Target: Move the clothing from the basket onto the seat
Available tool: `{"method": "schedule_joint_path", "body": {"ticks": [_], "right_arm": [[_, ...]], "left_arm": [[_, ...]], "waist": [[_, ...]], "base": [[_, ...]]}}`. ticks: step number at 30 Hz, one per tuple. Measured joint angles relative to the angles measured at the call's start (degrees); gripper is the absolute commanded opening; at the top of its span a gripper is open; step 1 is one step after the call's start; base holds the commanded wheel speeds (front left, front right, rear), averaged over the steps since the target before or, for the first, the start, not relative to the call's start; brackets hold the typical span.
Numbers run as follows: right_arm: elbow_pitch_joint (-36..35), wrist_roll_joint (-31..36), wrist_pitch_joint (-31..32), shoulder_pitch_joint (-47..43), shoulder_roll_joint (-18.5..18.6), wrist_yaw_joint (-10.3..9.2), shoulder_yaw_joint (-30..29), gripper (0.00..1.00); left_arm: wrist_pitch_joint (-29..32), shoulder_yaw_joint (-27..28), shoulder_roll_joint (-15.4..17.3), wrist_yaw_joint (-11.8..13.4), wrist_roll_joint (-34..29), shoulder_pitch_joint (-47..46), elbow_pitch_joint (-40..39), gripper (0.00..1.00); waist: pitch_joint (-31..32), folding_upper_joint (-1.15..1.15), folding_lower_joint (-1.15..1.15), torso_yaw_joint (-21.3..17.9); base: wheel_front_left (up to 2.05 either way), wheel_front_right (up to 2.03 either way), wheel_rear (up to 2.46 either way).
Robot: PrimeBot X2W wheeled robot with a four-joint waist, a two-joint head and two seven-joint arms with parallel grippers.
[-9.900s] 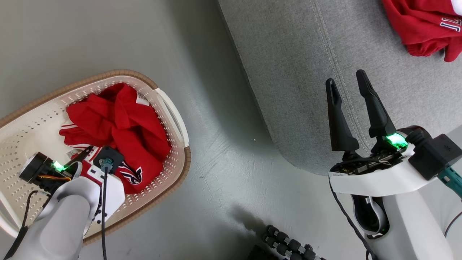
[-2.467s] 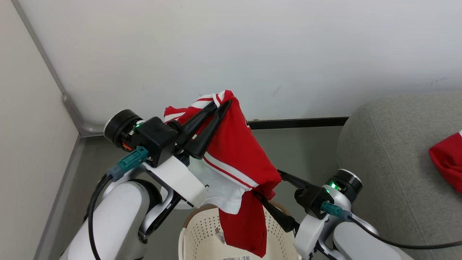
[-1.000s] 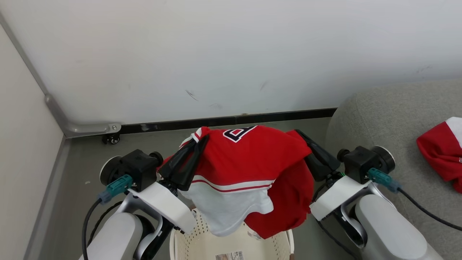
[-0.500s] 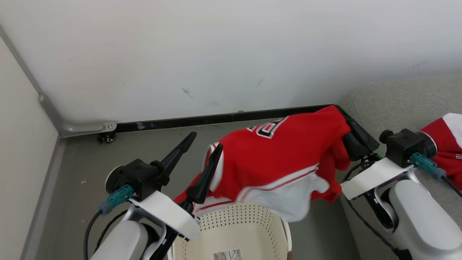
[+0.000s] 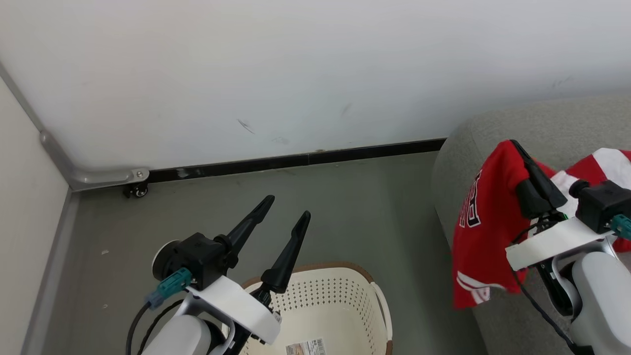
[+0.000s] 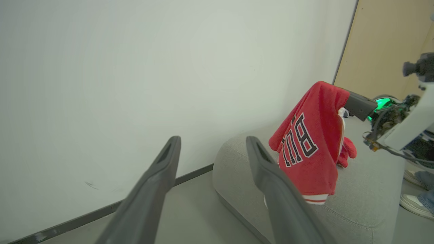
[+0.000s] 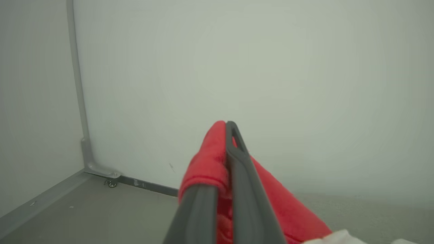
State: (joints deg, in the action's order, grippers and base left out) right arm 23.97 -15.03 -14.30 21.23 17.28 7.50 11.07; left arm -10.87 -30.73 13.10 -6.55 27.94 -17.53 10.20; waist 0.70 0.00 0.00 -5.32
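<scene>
My right gripper [image 5: 516,147] is shut on a piece of the clothing, a red jersey [image 5: 480,231] with white stripes and lettering. It hangs from the fingers over the left edge of the grey seat [image 5: 493,118]. More of the clothing [image 5: 611,158] lies on the seat behind that arm. The left gripper [image 5: 287,207] stands open with nothing in it, above the cream basket [image 5: 352,270]; what shows of its inside holds no fabric. From the left wrist, the jersey [image 6: 308,149] over the seat [image 6: 366,189] is to the right of its fingers. The right wrist view has red cloth [image 7: 206,159] pinched at the gripper [image 7: 226,135].
A pale wall with a black skirting strip [image 5: 296,160] runs behind the grey floor. A metal corner trim with a small castor [image 5: 135,190] sits at the left. A person's shoes [image 6: 417,203] stand past the seat in the left wrist view.
The left gripper has opened and let go of the jersey. My right gripper has carried it to the right, from above the basket to the seat's edge. The head camera has shifted too.
</scene>
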Motion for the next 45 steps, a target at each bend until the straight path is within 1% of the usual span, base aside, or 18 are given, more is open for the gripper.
{"method": "schedule_joint_path", "body": {"ticks": [16,21,28,33,40,45], "right_arm": [[-3.7,3.0,-0.1,-4.0,0.0,0.00,-6.0,0.00],[-5.1,4.2,-0.1,-5.4,-0.4,0.00,-7.9,0.00],[-6.5,5.0,-0.1,-7.8,-0.5,0.00,-11.2,0.00],[-7.9,5.5,-0.1,-9.2,-0.7,0.00,-13.1,0.00],[-9.0,5.5,0.0,-10.5,-1.3,0.00,-13.8,0.00],[-9.0,5.6,0.7,-10.7,-1.5,0.00,-11.5,0.00]], "left_arm": [[-0.8,-5.3,0.9,-0.5,0.7,0.0,-0.4,1.00],[-1.3,-6.9,1.1,-0.5,1.0,0.0,-0.4,1.00],[-1.3,-11.1,1.8,-0.5,2.5,-0.1,-1.0,1.00],[-1.4,-12.4,2.7,-0.5,3.3,-0.1,-1.1,1.00],[-1.8,-13.0,2.9,-0.5,4.2,-0.1,-1.2,1.00],[-2.1,-13.0,3.1,-0.5,4.3,-0.1,-1.2,1.00]], "waist": [[0.0,0.00,0.00,-3.0],[0.0,0.00,0.00,-4.5],[0.0,0.00,0.00,-6.8],[0.0,0.00,0.00,-8.6],[0.1,0.00,0.00,-10.8],[0.2,0.00,0.00,-12.1]], "base": [[0.00,0.00,0.00],[0.00,0.00,0.00],[0.00,0.00,0.00],[0.00,0.00,0.00],[0.00,0.00,0.00],[0.00,0.00,0.00]]}}
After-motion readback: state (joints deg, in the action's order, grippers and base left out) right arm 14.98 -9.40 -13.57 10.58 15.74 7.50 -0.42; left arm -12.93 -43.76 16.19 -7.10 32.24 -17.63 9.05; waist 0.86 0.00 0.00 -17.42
